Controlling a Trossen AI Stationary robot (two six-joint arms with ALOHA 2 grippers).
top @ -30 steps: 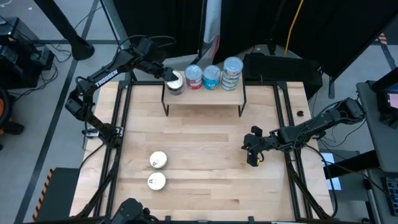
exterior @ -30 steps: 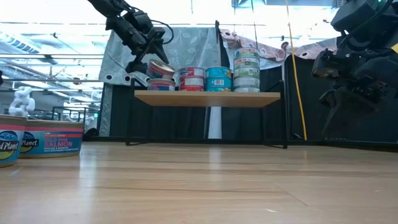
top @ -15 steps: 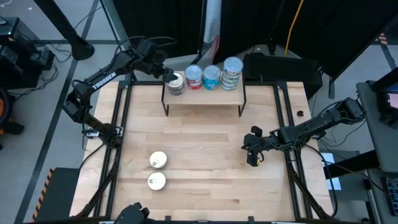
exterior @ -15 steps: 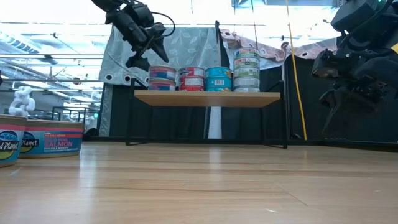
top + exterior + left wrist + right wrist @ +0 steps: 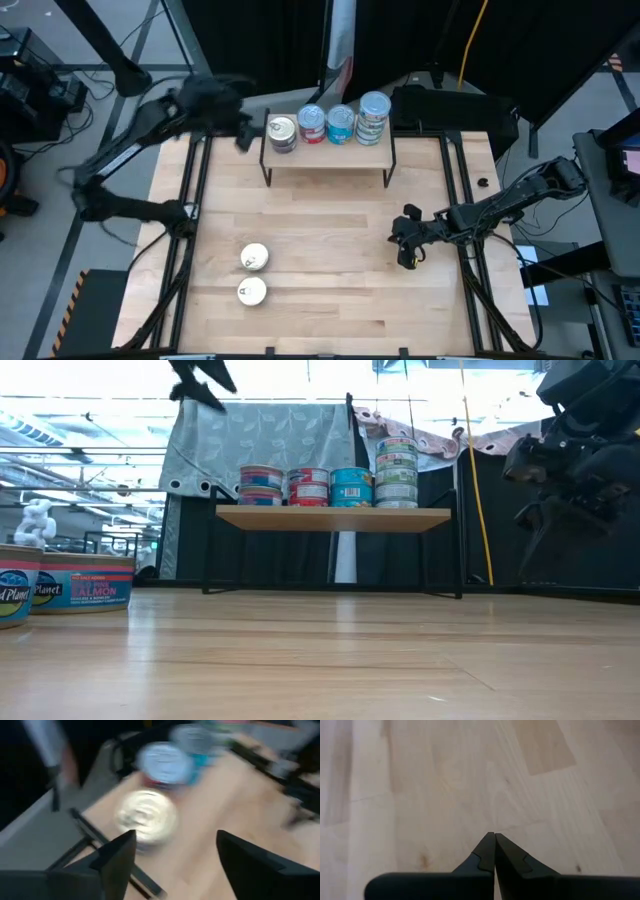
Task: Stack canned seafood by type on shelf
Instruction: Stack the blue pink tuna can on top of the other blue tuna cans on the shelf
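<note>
The shelf (image 5: 328, 152) stands at the table's far edge and bears four stacks of canned seafood (image 5: 330, 487). The leftmost stack has a cream lid (image 5: 282, 130); the others have blue lids (image 5: 341, 121), and the rightmost (image 5: 397, 475) is tallest. Two cream-lidded tins (image 5: 255, 257) (image 5: 251, 291) rest on the tabletop at the near left. My left gripper (image 5: 240, 132) hangs open in the air, left of the shelf and above its level, with nothing between its fingers (image 5: 175, 855). My right gripper (image 5: 408, 252) is shut just above the tabletop on the right (image 5: 494, 840).
Black rails (image 5: 190, 220) run along the table's left and right sides. In the low view two tins (image 5: 80, 582) stand close at the near left. Bare wood (image 5: 330, 260) lies between the shelf and the near edge.
My left gripper has let go of the cream-lidded tin, which was tilted on the leftmost stack and now lies level there. The gripper has then drawn back, up and toward the table's left edge, turning as it went. My right arm has kept still.
</note>
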